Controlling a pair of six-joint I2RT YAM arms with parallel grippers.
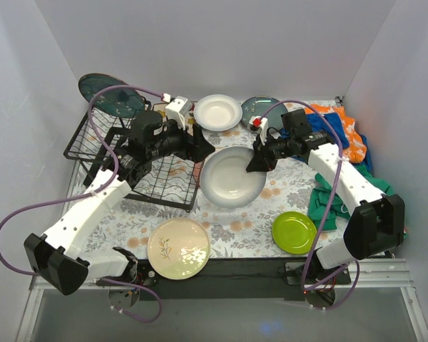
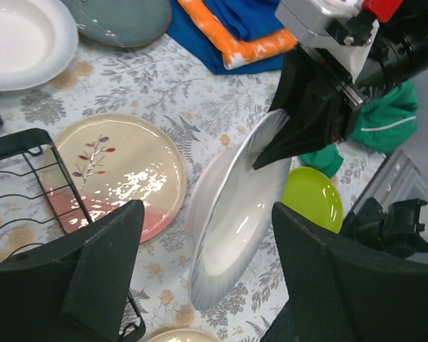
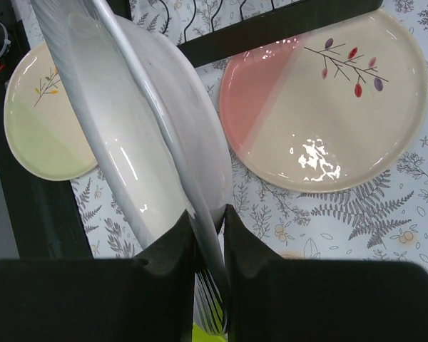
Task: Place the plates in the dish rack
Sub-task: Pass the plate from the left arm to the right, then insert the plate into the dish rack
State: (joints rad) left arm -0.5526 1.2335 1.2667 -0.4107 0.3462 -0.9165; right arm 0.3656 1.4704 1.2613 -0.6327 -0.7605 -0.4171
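Evidently the step in hand is getting one plate across to the rack. At the left of the top view sits the black wire dish rack (image 1: 125, 160), with a dark blue-grey plate (image 1: 108, 92) at its upper-left corner, seemingly standing in it. Just right of the rack's edge, the left pincer (image 2: 207, 214) has its fingers (image 2: 103, 263) spread wide apart and holds nothing. The tilted plate stands in the gap between them, and I see no contact on either side. That plate, the large white deep plate (image 1: 232, 182), is at the centre of the frame, tipped up on edge just right of the rack. Whether its lower rim rests on the table (image 1: 235, 222) I cannot tell. Right of it, the right pincer (image 3: 208, 239) is clamped on the plate's upper rim, one finger on each face. Lying flat on the table are a cream sprig plate (image 1: 178, 248) at lower centre, the pink-cream plate (image 2: 121, 167) beside the rack's corner, a second white plate (image 1: 217, 112) at upper centre and a lime green plate (image 1: 294, 232) at lower right. As I judge it, the next move could go two ways. The left pincer could close on the free rim and take over, or the right arm could carry the plate leftward, kept upright, and lower it into a slot. Either way it must clear the pink-cream plate lying close by.
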